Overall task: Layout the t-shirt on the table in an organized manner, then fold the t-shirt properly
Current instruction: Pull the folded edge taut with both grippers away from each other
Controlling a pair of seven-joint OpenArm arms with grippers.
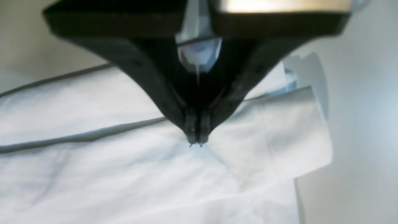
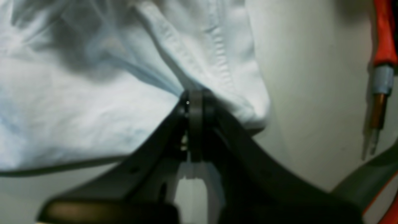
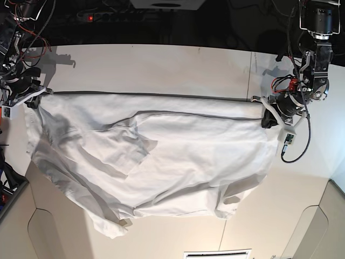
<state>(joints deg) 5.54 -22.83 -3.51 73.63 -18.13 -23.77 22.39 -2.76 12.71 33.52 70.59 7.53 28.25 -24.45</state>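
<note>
The white t-shirt (image 3: 151, 162) hangs stretched between my two grippers, its upper edge taut and its lower part draped in wrinkles on the table (image 3: 161, 65). My left gripper (image 3: 267, 116), at the base view's right, is shut on the shirt's edge; in the left wrist view its closed tips (image 1: 196, 141) pinch the white fabric (image 1: 124, 174). My right gripper (image 3: 33, 101), at the base view's left, is shut on the other end; in the right wrist view its tips (image 2: 195, 97) clamp a stitched hem of the shirt (image 2: 217, 46).
Rounded cut-outs (image 3: 54, 237) mark the table's front edge on both sides. A thin seam (image 3: 253, 70) crosses the tabletop at the right. Wires and a power strip (image 3: 91, 17) lie behind the back edge. Red cabling (image 2: 384, 37) hangs beside my right gripper.
</note>
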